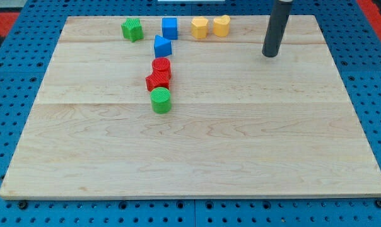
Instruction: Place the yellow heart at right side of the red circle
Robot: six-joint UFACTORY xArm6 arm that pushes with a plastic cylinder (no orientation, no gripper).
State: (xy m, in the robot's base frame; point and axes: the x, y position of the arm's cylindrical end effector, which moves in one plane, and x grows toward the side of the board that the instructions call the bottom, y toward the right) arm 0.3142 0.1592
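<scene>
- Currently my tip [269, 55] is sitting on the worktop [241, 145] toward the view's top right, well apart from every block.
- No fingers on this rig, just the dark rod, so nothing is being gripped; the tip is touching no block.
- Yellow heart [221, 26] is lying near the view's top edge, left of the tip and slightly higher in the view.
- Yellow hexagon-like block [199, 28] is sitting just beside the heart on its left; cannot tell if they are touching.
- Blue cube [169, 28] is sitting left of that yellow block, with a clear gap.
- Green star-like block [132, 29] is sitting furthest left in the top row.
- Second blue block [162, 46], shape unclear, is lying just below the blue cube.
- Red circle [161, 66] is lying below that blue block, close to it.
- Second red block [157, 81], shape unclear, is pressing against the red circle's lower side.
- Green circle [161, 100] is sitting just below the red pair, near the worktop's middle left.
- Yellow heart is lying well apart from the red circle, up and to the view's right of it.
</scene>
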